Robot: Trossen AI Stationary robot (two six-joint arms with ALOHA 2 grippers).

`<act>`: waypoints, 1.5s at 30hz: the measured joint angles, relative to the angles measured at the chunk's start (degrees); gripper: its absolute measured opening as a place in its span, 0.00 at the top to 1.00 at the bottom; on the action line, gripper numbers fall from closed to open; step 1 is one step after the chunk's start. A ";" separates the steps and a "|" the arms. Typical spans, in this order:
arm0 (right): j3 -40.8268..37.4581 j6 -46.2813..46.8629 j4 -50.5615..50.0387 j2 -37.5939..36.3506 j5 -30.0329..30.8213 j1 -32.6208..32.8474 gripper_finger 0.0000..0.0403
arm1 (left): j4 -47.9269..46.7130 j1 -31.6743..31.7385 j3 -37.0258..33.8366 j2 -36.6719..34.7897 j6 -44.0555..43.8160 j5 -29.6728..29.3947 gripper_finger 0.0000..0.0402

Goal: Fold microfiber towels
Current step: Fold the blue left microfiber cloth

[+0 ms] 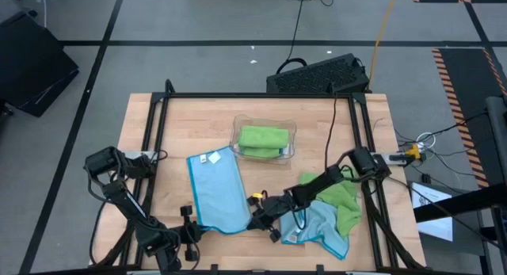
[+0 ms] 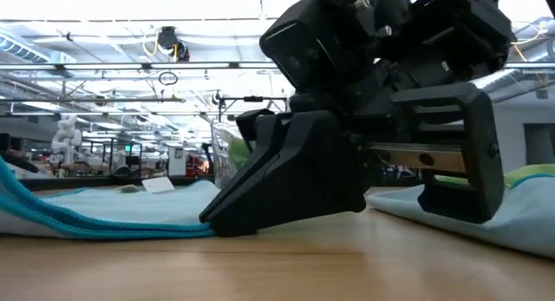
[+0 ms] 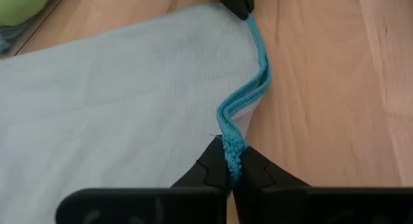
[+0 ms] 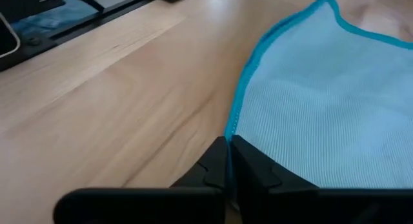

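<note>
Towel [image 1: 215, 192] corners pinched by both end effectors, left [image 3: 231, 169], right [image 4: 227, 161]; fingertips hide the corners

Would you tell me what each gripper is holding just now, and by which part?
Both hold the flat light blue towel by its near hem: the left gripper pinches one bottom corner, the right gripper the teal edging at the other.
</note>
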 joint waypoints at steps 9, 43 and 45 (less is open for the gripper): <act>-0.32 12.08 -2.68 -7.02 1.16 4.13 0.99 | 9.44 -1.97 0.00 -0.03 5.08 -0.65 0.99; 2.45 18.51 -14.40 -17.80 31.26 3.11 1.00 | -4.67 -1.86 0.04 -5.03 -13.63 -7.86 0.99; 1.04 18.12 -13.12 -17.80 30.57 1.01 1.00 | -9.38 -0.98 0.02 -5.05 -17.04 -6.90 0.99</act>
